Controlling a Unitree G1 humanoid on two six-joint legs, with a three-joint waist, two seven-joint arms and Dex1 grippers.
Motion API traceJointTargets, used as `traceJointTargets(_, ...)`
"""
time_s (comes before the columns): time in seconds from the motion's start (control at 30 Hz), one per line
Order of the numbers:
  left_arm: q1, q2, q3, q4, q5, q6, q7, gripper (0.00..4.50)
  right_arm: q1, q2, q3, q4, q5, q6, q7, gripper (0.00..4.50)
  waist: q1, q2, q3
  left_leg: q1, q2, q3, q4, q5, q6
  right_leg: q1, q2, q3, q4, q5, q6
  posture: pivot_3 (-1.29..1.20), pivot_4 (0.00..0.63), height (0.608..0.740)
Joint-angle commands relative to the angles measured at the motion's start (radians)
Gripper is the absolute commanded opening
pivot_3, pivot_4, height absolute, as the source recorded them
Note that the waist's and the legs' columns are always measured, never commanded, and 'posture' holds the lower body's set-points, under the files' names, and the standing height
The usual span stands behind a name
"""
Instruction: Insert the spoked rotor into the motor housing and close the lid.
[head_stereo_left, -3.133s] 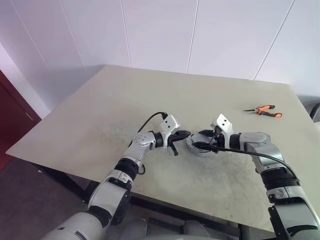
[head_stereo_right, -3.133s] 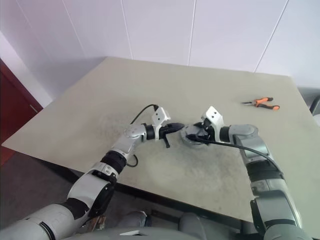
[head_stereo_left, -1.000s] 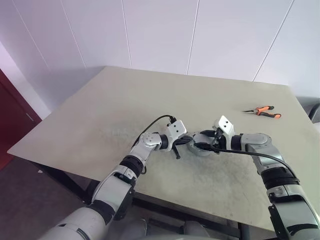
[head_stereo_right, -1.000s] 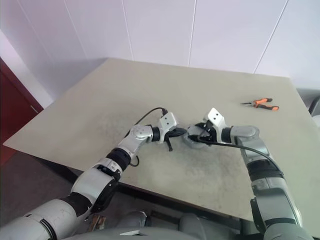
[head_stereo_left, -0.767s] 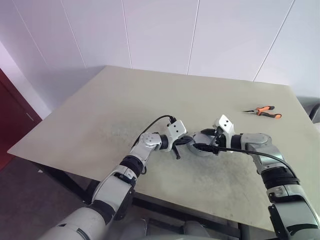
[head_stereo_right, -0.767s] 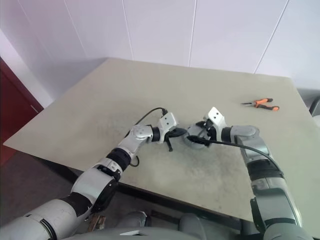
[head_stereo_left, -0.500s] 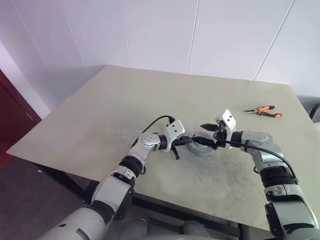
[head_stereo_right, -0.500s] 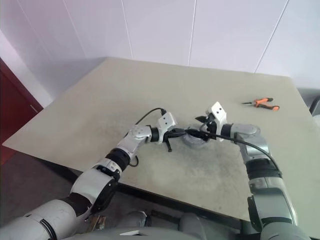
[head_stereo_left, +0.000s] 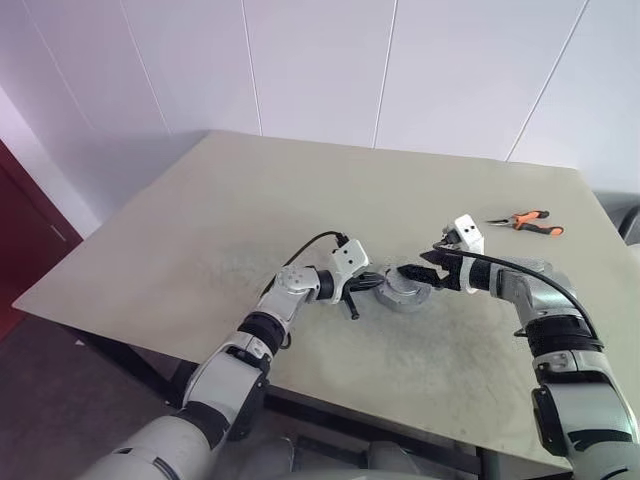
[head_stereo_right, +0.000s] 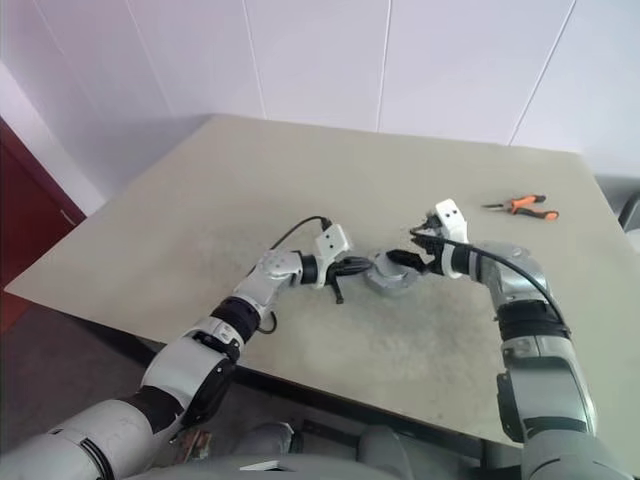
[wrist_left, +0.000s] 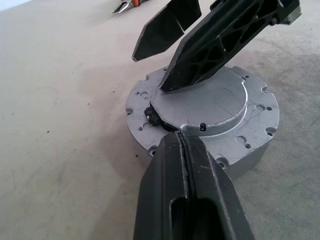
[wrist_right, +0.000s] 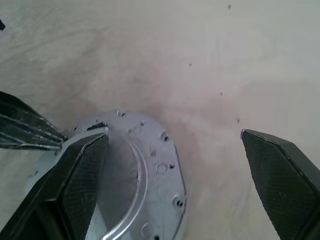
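I see one broad, matte beige desk (head_stereo_left: 300, 200) with a faintly scuffed, speckled top; it carries everything noted below.

One motor housing (wrist_left: 200, 117) sits near the middle of the desk's near half: a short round drum of dull silvery cast metal, turned so its flat pale face is up. That face has a raised circular centre panel and a flange ring dotted with small screw holes. A small dark notch with something black in it breaks the edge of the raised panel. I cannot see the inside of the housing from any view.

My left pincer (wrist_left: 181, 145), two black plastic fingers with a ribbed, slotted back, is fully closed with nothing between the fingers; its tip rests at the housing's rim, by the dark notch.

My right pincer (wrist_right: 175, 165) is spread wide and empty. Its two black fingers have finely cross-hatched pads; one finger (wrist_right: 82, 170) hangs over the housing's top face, the other stands off over bare desk.

One pair of pliers with orange-and-black handles (head_stereo_left: 528, 221) lies well apart, toward the far right edge of the desk.
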Motion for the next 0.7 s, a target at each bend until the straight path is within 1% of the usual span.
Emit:
traceJointTargets(0.03, -0.005, -0.005, 0.008, -0.023, -0.009, -0.007, -0.005, 0.0, -0.012, -0.015, 0.007, -0.015, 0.005, 0.066, 0.012, 4.44, 0.0, 0.0, 0.0, 0.0, 0.0, 0.0, 0.0, 0.0, 0.0, 0.0, 0.0, 0.0, 0.0, 0.0, 0.0, 0.0, 0.0, 0.74)
traceJointTargets(0.23, -0.005, -0.005, 0.006, -0.024, -0.008, -0.009, -0.005, 0.0, 0.001, -0.039, 0.007, 0.0, 0.016, 0.102, 0.055, 4.44, 0.0, 0.0, 0.0, 0.0, 0.0, 0.0, 0.0, 0.0, 0.0, 0.0, 0.0, 0.0, 0.0, 0.0, 0.0, 0.0, 0.0, 0.74)
traceJointTargets(0.37, -0.006, -0.007, 0.006, -0.022, -0.007, -0.011, -0.004, 0.0, 0.005, -0.045, 0.015, 0.007, 0.029, 0.127, 0.108, 4.44, 0.0, 0.0, 0.0, 0.0, 0.0, 0.0, 0.0, 0.0, 0.0, 0.0, 0.0, 0.0, 0.0, 0.0, 0.0, 0.0, 0.0, 0.74)
traceJointTargets(0.47, -0.006, -0.007, 0.004, -0.022, -0.005, -0.014, -0.005, 0.0, 0.015, -0.028, 0.02, 0.024, 0.043, 0.147, 0.146, 4.44, -0.001, 0.0, 0.0, 0.0, 0.0, 0.001, 0.0, 0.0, 0.0, 0.0, 0.0, 0.0, 0.0, 0.0, 0.0, 0.0, 0.0, 0.74)
traceJointTargets(0.57, -0.007, -0.007, 0.004, -0.022, -0.005, -0.015, -0.005, 0.0, 0.051, 0.002, 0.056, -0.019, 0.08, 0.213, 0.208, 4.44, -0.001, 0.0, 0.0, 0.0, 0.0, 0.001, 0.0, 0.0, 0.0, 0.0, 0.0, -0.001, 0.0, 0.0, 0.0, 0.0, 0.0, 0.74)
traceJointTargets(0.7, -0.007, -0.007, 0.004, -0.023, -0.006, -0.016, -0.005, 0.0, 0.073, 0.038, 0.067, -0.046, 0.113, 0.262, 0.232, 4.44, -0.002, -0.002, -0.001, 0.0, 0.0, 0.0, -0.001, 0.0, 0.0, 0.0, 0.0, -0.001, 0.0, 0.0, 0.001, 0.0, 0.0, 0.74)
